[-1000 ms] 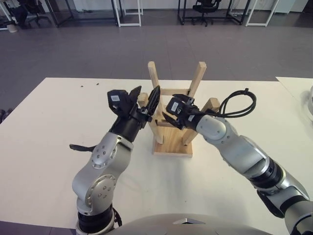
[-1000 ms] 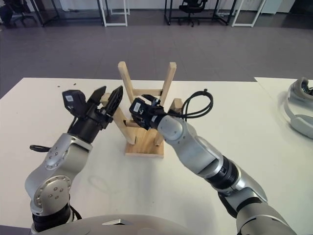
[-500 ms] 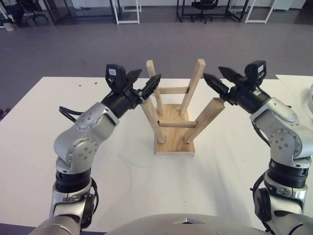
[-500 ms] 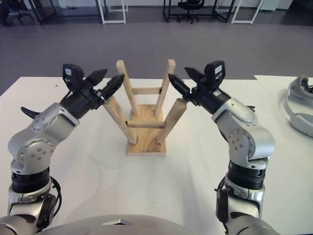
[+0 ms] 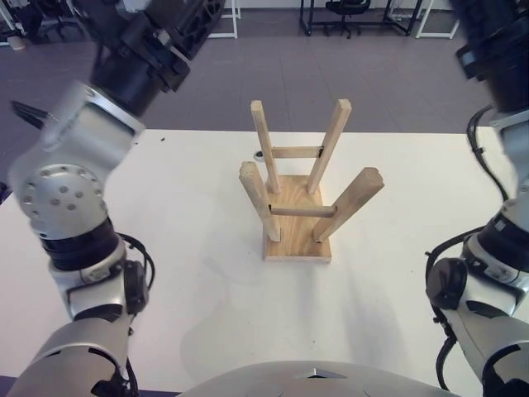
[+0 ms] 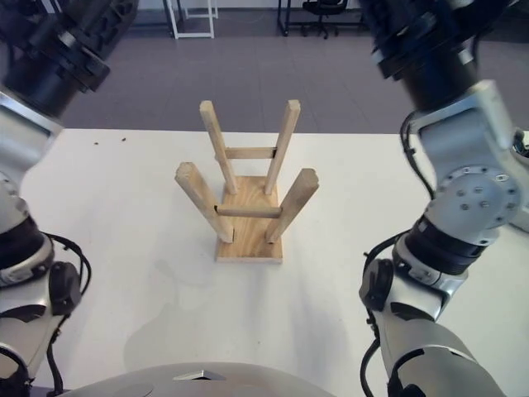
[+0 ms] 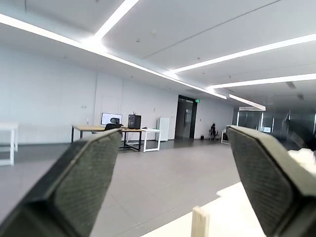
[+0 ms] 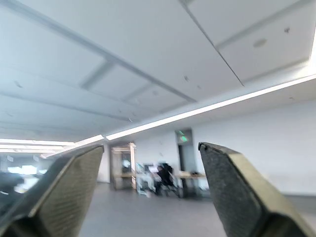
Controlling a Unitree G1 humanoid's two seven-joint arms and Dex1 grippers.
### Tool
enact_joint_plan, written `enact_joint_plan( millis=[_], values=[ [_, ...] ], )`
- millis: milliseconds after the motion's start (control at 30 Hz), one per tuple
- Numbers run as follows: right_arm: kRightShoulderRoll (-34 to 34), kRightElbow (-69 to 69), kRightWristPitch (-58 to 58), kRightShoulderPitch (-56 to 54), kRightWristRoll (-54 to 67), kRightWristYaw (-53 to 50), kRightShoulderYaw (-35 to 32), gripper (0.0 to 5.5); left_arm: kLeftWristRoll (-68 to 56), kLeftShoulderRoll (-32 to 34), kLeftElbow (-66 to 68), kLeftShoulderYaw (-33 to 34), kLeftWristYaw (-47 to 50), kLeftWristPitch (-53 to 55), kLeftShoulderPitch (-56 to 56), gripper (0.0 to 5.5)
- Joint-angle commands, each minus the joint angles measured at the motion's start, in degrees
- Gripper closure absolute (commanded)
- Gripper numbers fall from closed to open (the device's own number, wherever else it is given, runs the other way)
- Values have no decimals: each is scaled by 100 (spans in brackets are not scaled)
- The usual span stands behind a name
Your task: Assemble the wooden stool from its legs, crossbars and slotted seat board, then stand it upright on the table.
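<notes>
Since half a second ago both arms have gone up. The left arm (image 5: 74, 165) and the right arm (image 6: 463, 157) were beside the legs of the stool; now they are raised high over the table (image 5: 165, 248), and the wrist cameras look out into the room and to the ceiling. The stool (image 5: 297, 194) stays in the same place.

It stands upside down near the middle of the table. The seat board (image 5: 297, 241) lies flat on the surface, the four legs (image 5: 259, 198) point up and lean outward, and the two crossbars (image 5: 302, 211) sit between them. The parts look joined, so I judge that only the turning upright is left.

The danger is in that turning. The joints seem only pushed together. If a gripper comes down from this height and hits the top of a leaning leg, the leg can come out of its slot or the whole stool can tip. If the stool is lifted by the legs alone, the seat board can slide off.

The left gripper (image 7: 173, 132) is spread wide, with nothing between its fingers (image 7: 79, 182) and nothing touching them. The right gripper (image 8: 150, 147) is also spread wide and carries nothing.
</notes>
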Motion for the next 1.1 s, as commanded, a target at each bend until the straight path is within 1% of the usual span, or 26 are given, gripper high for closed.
enact_joint_plan(
  millis=[33, 67, 100, 133, 167, 200, 267, 367, 400, 433, 500, 533, 600, 633, 667, 733, 767, 800, 867, 933, 1000, 1033, 1100],
  values=[
    [364, -679, 82, 2374, -591, -87, 926, 189, 926, -251, -476, -1697, 52, 313, 1762, 160],
    [440, -757, -90, 3006, -1041, -65, 1338, 189, 1352, -422, -382, -2286, 15, 147, 2341, 160],
    [320, -559, -325, 3557, -1819, -103, 1990, 189, 1889, -531, 80, -2892, -108, -127, 2829, 160],
    [306, -411, -448, 3689, -2180, -72, 2306, 189, 2514, -475, 356, -3344, -161, -459, 3085, 160],
    [314, -332, -544, 3573, -2278, -35, 2390, 189, 2628, -555, 374, -3349, -199, -612, 3197, 160],
    [333, -260, -621, 3306, -2205, -29, 2282, 189, 2729, -568, 342, -3248, -215, -765, 3141, 160],
    [399, -250, -708, 2846, -1784, -49, 1902, 189, 2532, -738, 275, -2744, -241, -958, 2848, 160],
    [474, -104, -836, 1984, -425, -251, 1000, 189, 1700, -905, 215, -1454, -125, -1076, 1859, 160],
    [378, 201, -895, 1802, -418, -222, 836, 189, 1366, -900, 165, -1072, -87, -1082, 1597, 160],
    [235, 458, -949, 1766, -625, -108, 864, 189, 1021, -842, 141, -664, -78, -1102, 1426, 160],
    [-60, 917, -1370, 2077, -1636, 501, 1467, 189, 1173, -297, 402, -79, -337, -1147, 1471, 160],
    [-75, 1108, -1547, 2274, -1984, 843, 1831, 189, 1351, -16, 680, 158, -495, -1158, 1614, 160],
    [-10, 1623, -1994, 2691, -2719, 1540, 2697, 189, 1859, 480, 1400, 504, -908, -1349, 2170, 160],
    [49, 1624, -2112, 2898, -2917, 1903, 3132, 189, 2206, 708, 1685, 526, -1144, -1488, 2603, 160],
    [66, 1307, -2110, 3138, -2883, 2288, 3468, 189, 2530, 892, 1755, 403, -1477, -1631, 3116, 160],
    [-52, 424, -1796, 3579, -2419, 2879, 3780, 189, 3041, 1167, 1640, 72, -2140, -1876, 4062, 160],
    [-256, -49, -1573, 3828, -2245, 3144, 3982, 189, 3773, 1463, 1762, -292, -2247, -2240, 4667, 160],
    [-397, -304, -1525, 4035, -2393, 3257, 4232, 189, 4474, 1690, 1985, -581, -2236, -2605, 5174, 160],
    [-734, -501, -1714, 4435, -3070, 3243, 4507, 189, 4668, 1623, 1964, -575, -2491, -2800, 5703, 160],
    [-1303, -604, -1884, 4991, -3340, 3429, 4163, 189, 4442, 1583, 1556, -421, -2902, -2745, 6075, 160],
    [-1931, -476, -2079, 5693, -3412, 3910, 3687, 189, 4383, 1743, 993, -515, -3382, -2673, 6563, 160],
    [-2067, -314, -2207, 5869, -3444, 4060, 3501, 189, 4370, 1775, 758, -569, -3554, -2604, 6737, 160],
    [-2071, 513, -2345, 5574, -3363, 4223, 3114, 189, 4371, 1750, 455, -797, -3748, -2431, 6917, 160]
  ],
)
